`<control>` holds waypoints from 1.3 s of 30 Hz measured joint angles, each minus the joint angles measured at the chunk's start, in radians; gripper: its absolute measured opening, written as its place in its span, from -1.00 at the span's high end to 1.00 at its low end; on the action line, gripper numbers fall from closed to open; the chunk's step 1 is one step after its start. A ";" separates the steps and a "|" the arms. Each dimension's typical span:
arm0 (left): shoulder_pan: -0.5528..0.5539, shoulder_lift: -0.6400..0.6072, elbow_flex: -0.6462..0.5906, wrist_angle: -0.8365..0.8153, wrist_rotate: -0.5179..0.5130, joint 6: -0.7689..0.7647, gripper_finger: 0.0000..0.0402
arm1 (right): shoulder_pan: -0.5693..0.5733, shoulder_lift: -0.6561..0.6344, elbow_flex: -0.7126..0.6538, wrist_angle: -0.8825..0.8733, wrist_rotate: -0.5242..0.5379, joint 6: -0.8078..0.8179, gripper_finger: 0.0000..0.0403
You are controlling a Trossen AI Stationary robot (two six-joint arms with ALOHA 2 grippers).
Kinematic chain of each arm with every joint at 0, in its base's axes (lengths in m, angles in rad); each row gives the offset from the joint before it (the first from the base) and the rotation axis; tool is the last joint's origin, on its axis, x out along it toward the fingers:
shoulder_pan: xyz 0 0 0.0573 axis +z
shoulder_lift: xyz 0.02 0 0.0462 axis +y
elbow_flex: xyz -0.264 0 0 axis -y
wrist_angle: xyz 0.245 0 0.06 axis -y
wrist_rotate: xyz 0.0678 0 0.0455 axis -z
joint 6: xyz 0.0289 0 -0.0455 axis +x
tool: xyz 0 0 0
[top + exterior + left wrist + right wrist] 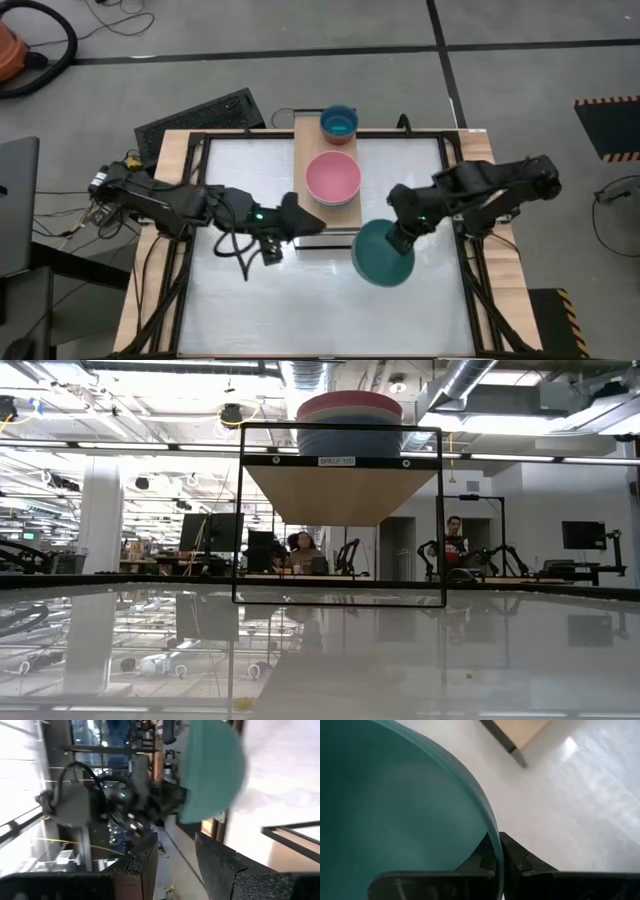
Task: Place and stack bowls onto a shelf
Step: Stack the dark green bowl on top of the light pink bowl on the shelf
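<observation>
The shelf (327, 205) already carried a pink bowl (332, 177) nested on a larger one, with a cyan bowl (339, 123) behind — the dark green bowl (383, 254) was left. The right gripper (398, 240) was clenched on its rim, just off the shelf's front corner; the left gripper (312, 226) waited beside the shelf — fingers parted, empty.

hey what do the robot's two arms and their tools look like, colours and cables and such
Both arms are dark, nearly black, jointed segments. The left arm has loose black cables looping beside it and a small green light near the left tool. Seen from its wrist, that tool's fingers are flat, black and rough-textured. The right arm looks alike; the right tool has slim, black, tapering fingers.
</observation>
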 joint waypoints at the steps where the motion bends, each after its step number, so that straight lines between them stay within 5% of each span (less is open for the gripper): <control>1: 0.000 0.014 0.000 0.028 -0.001 0.008 0.41 | -0.013 0.018 0.012 -0.023 -0.011 -0.020 0.88; 7: 0.000 0.054 0.000 0.037 0.019 0.050 0.41 | -0.060 0.128 0.086 -0.082 -0.060 -0.151 0.88; 20: 0.016 0.053 0.000 -0.101 0.240 -0.022 0.41 | -0.162 0.275 0.274 -0.185 -0.197 -0.399 0.88; 32: 0.013 0.052 0.000 -0.029 0.320 -0.337 0.41 | -0.179 0.292 0.304 -0.186 -0.192 -0.483 0.88; 39: 0.026 0.051 0.000 0.033 0.425 -0.750 0.41 | -0.170 0.291 0.304 -0.186 -0.099 -0.535 0.88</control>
